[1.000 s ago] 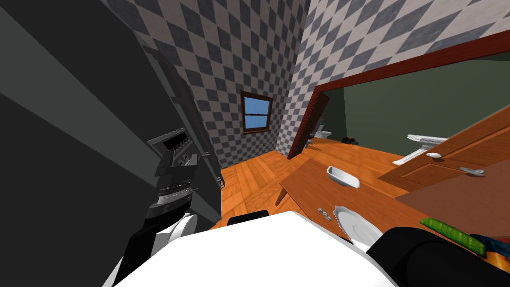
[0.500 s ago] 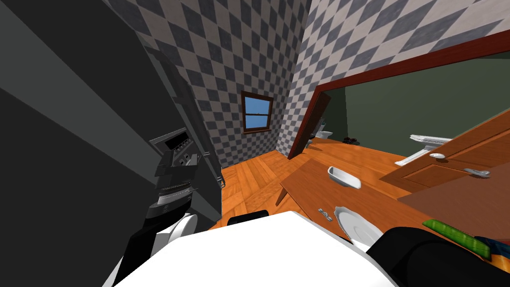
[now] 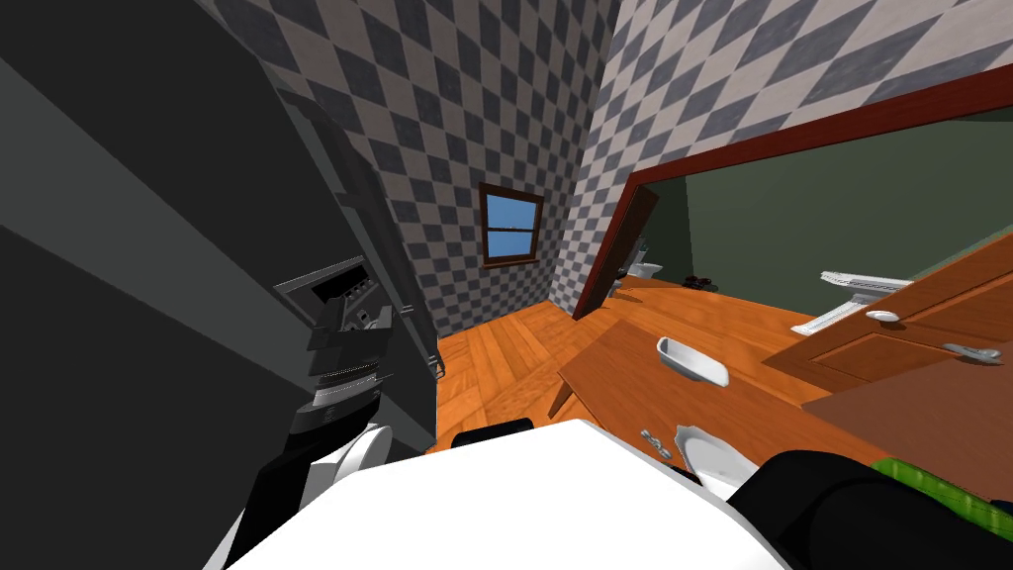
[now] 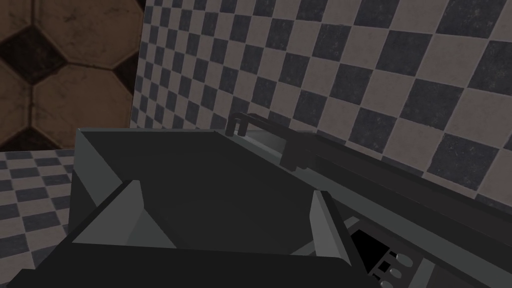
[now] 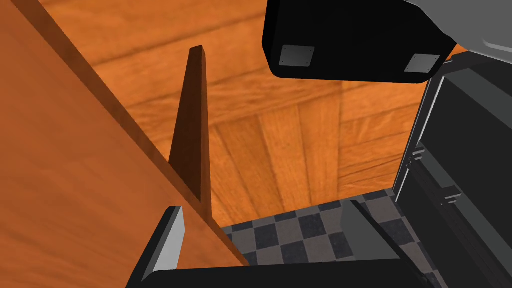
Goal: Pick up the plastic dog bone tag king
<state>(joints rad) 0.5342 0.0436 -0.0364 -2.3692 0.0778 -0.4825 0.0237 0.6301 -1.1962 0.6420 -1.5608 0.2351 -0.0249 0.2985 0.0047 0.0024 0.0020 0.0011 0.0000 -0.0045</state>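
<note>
A small grey lumpy piece [image 3: 654, 436] lies on the brown wooden table [image 3: 613, 371], just left of a white plate [image 3: 714, 457]; I cannot tell whether it is the dog bone tag. My right gripper [image 5: 270, 235] is open and empty. It hangs over the table's near corner [image 5: 75, 165], above a table leg [image 5: 190, 135] and the wooden floor [image 5: 300, 145]. My left gripper [image 4: 227, 220] is open and empty too, pointing along the top of a dark appliance [image 4: 200, 165] by the chequered wall.
The tall dark appliance [image 3: 148, 297] with a button panel [image 3: 341, 287] stands close on my left. On the table are a white oblong dish [image 3: 692, 361] and a green thing [image 3: 940, 490]. A brown door [image 3: 910, 332] with a handle stands right, with a red-framed doorway [image 3: 633, 228] behind.
The whole head view has shifted: the table, dish and plate sit slightly further right and lower, and the appliance looms larger, so I have moved. Neither arm has changed its pose.
</note>
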